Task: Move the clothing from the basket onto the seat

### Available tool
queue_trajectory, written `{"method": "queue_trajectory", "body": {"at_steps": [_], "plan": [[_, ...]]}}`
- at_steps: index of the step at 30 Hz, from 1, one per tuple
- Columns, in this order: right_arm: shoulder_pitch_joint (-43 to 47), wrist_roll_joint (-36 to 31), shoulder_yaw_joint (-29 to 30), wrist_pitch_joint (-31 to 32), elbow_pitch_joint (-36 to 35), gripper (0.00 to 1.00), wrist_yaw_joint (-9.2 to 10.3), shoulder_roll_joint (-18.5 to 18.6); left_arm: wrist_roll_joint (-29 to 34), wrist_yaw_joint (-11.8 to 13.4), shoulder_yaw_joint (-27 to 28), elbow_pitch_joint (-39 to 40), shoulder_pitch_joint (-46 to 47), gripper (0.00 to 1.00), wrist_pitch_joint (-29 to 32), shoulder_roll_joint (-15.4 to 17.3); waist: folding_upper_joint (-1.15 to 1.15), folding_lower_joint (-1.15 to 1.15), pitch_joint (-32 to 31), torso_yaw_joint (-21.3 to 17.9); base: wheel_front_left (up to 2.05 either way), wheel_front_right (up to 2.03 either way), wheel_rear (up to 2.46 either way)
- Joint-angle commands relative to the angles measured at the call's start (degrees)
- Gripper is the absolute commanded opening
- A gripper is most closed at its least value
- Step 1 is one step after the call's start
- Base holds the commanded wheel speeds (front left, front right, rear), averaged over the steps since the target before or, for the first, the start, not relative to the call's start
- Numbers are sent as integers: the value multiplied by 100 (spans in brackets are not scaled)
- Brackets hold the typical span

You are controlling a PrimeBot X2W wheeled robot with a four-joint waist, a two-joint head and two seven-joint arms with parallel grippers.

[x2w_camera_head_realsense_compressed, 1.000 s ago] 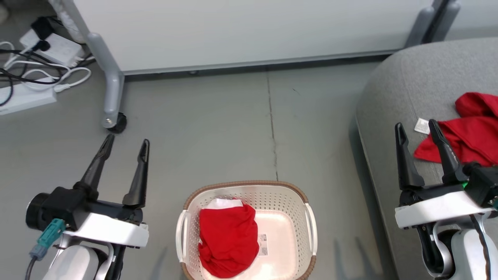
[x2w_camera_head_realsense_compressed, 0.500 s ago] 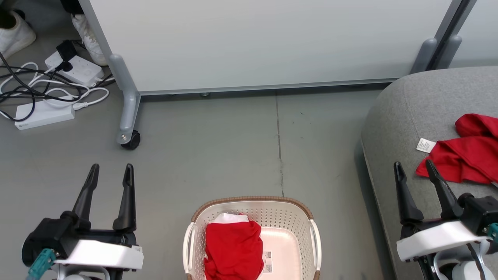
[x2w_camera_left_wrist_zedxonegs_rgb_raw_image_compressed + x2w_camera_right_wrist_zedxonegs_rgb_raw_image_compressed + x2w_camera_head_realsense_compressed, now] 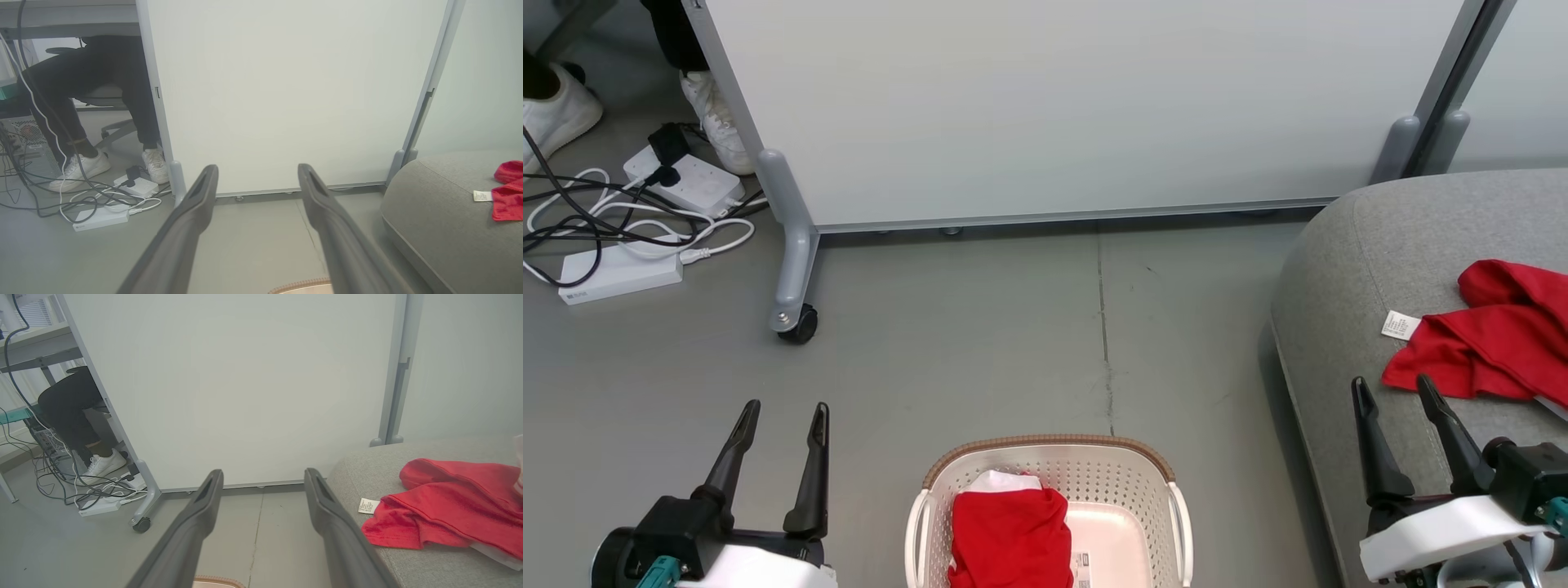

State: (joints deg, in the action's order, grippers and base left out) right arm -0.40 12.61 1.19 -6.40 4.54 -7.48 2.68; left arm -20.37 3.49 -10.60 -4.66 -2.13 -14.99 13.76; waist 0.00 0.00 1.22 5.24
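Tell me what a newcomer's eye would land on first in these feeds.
Bright red against all the grey: a red garment bunched in the basket at the bottom centre of the head view, and a second red garment spread on the seat at the right. Next come the left hand and right hand, both open and empty, low at either side.

Your left gripper (image 3: 783, 425) and right gripper (image 3: 1392, 398): jaws wide apart, nothing between them, fingers pointing forward.

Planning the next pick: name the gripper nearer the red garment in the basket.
Left. The left gripper is just left of the red garment; the right gripper is farther, by the seat.
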Motion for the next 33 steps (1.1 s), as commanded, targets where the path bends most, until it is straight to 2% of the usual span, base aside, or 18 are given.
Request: {"method": "queue_trajectory", "body": {"at_steps": [1, 26, 33], "plan": [[84, 3, -11, 26, -27, 100, -3, 40, 48, 19, -10, -63, -24, 100, -24, 33, 0, 0, -15, -11, 0, 0, 0], [98, -98, -17, 139, -169, 100, -3, 40, 129, 49, -74, -335, 170, 100, -24, 81, 0, 0, 66, -19, 0, 0, 0], [-69, -233, 44, 243, -377, 100, -3, 40, 262, -99, -145, -325, 521, 100, -23, 89, 0, 0, 457, 2, 0, 0, 0]]}}
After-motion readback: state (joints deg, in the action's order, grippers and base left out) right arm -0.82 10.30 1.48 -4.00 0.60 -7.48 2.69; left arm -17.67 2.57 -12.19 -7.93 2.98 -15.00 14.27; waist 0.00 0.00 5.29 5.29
